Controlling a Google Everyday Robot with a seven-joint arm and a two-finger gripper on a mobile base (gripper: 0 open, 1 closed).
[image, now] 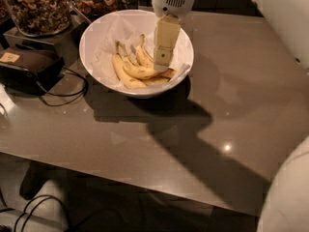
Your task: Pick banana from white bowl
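The white bowl (96, 37) stands at the back left of the grey table, lined with white paper. Several yellow bananas (137, 71) lie in it, stems pointing to the back. My gripper (162, 65) hangs from the white wrist at the top and is still above the bowl's right half. Its tip is over the right-hand bananas.
Glass jars of nuts (36, 8) stand behind the bowl at the back left. A dark box (29, 64) with black cables (63, 93) lies left of the bowl. The table's front edge (145, 178) runs across below. A white robot part (289, 197) fills the lower right corner.
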